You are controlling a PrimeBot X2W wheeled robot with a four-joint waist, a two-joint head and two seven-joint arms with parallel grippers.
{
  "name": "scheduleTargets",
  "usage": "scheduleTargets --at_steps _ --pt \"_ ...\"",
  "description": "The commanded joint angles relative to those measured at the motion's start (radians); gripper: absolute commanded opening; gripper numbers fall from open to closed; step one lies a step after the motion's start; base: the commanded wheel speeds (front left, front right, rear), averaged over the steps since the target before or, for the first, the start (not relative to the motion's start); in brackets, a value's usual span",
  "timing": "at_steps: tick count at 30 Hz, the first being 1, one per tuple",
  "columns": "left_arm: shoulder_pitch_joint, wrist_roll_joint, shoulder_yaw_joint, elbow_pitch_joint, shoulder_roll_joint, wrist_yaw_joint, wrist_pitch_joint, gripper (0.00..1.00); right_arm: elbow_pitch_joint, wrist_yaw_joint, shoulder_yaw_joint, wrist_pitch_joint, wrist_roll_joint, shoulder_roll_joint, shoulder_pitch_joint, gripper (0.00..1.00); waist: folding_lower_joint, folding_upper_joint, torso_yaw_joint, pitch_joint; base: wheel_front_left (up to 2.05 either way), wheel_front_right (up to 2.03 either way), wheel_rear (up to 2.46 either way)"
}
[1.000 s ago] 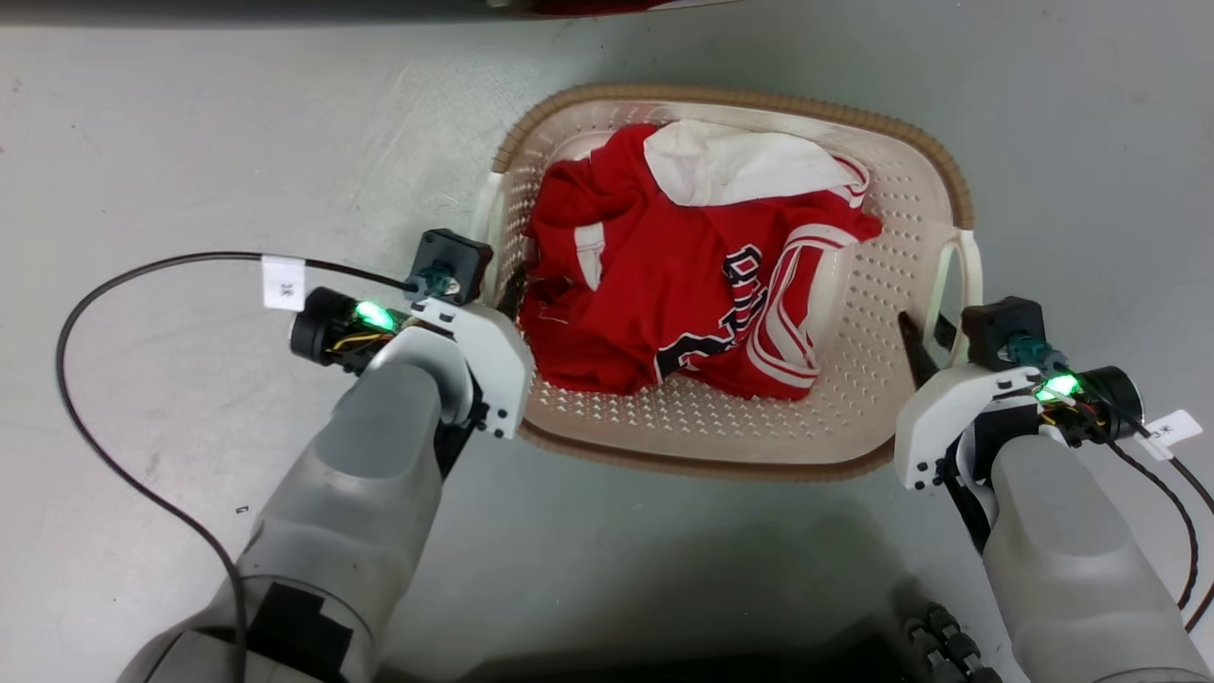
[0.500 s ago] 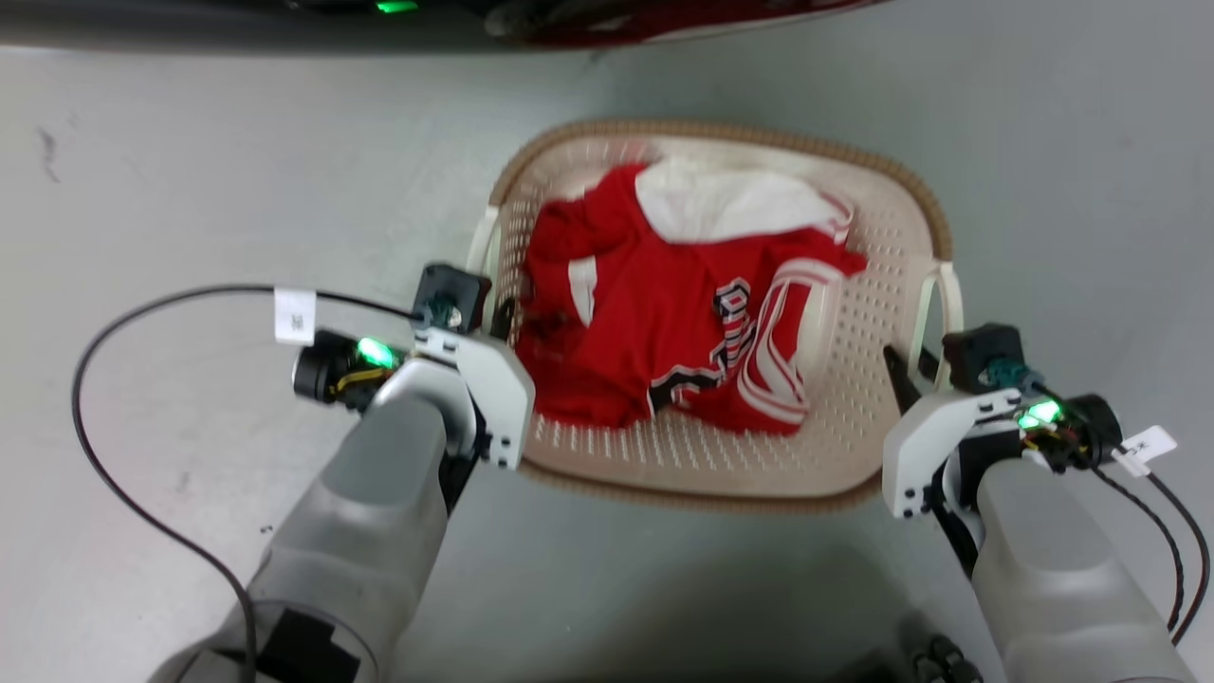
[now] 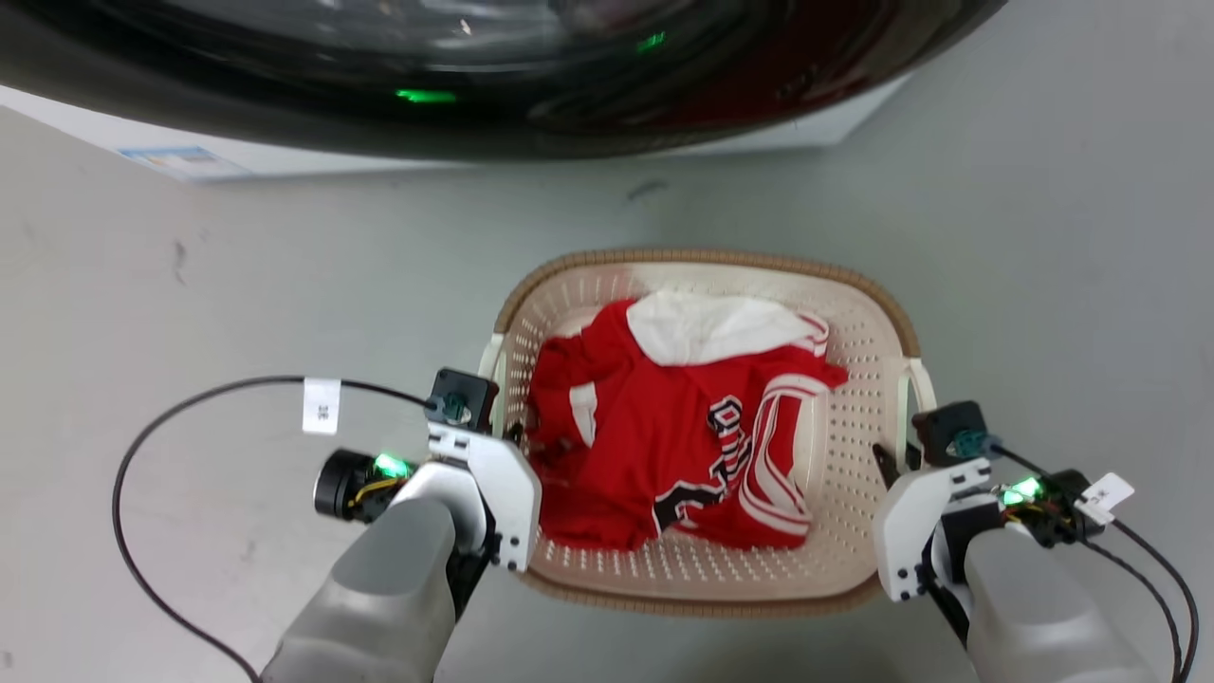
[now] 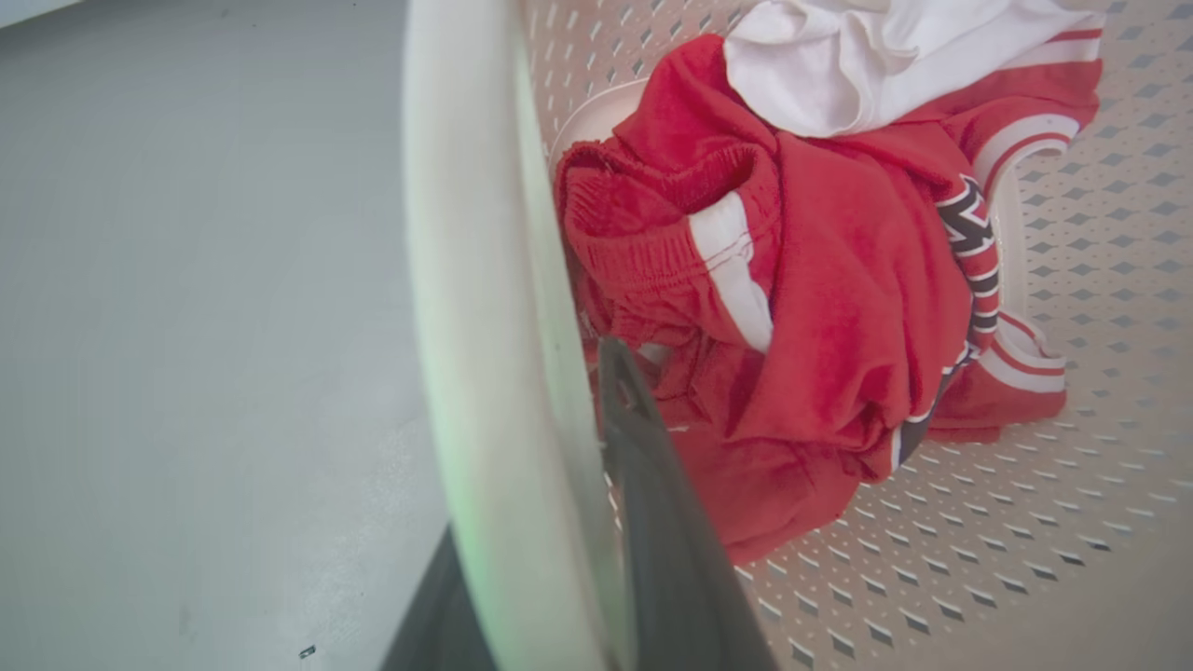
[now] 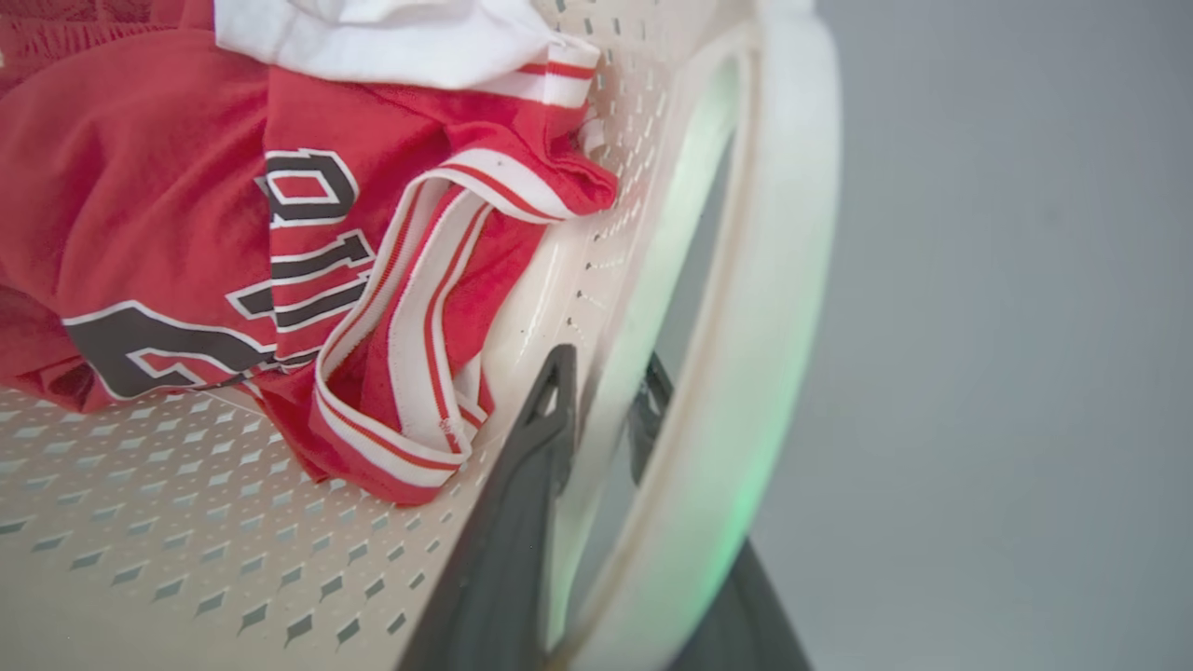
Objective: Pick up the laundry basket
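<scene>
Laundry basket (image 3: 711, 257), side handles (image 3: 918, 403) pinched by left hand (image 3: 505, 433) and right hand (image 3: 896, 460), could tilt and slip if lifted unevenly.

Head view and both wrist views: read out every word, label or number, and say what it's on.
Nothing reads whole.
Red jersey in the laundry basket: black lettering, folded, unreadable.
Left cable tag: too small.
Right cable tag: too small.
Washing machine sticker: blurred.

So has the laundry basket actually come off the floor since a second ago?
Probably yes, upward: the camera rose, yet the floor smudge closed in on the laundry basket far more than the basket itself shrank.
</scene>
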Motion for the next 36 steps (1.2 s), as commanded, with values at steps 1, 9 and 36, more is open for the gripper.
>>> scheduleTargets --at_steps 1,9,36 --pt "0.023 -0.013 -0.019 -0.005 -0.004 -0.013 0.007 0.0 0.003 -0.001 0.022 0.005 -0.003 -0.006 0.015 0.0 0.0001 0.0 0.025 -0.067 0.0 0.0 0.0" --pt "0.065 -0.096 -0.072 -0.006 0.002 -0.013 0.054 0.0 0.012 -0.001 0.156 0.074 0.096 -0.004 0.058 0.0 0.0001 0.0 0.055 -0.183 0.0 0.0 0.0" --pt "0.186 -0.356 -0.263 -0.094 0.116 -0.013 0.266 0.0 -0.036 0.002 0.641 0.338 0.531 -0.002 0.174 0.0 0.0001 0.0 0.078 -0.542 0.0 0.0 0.0"
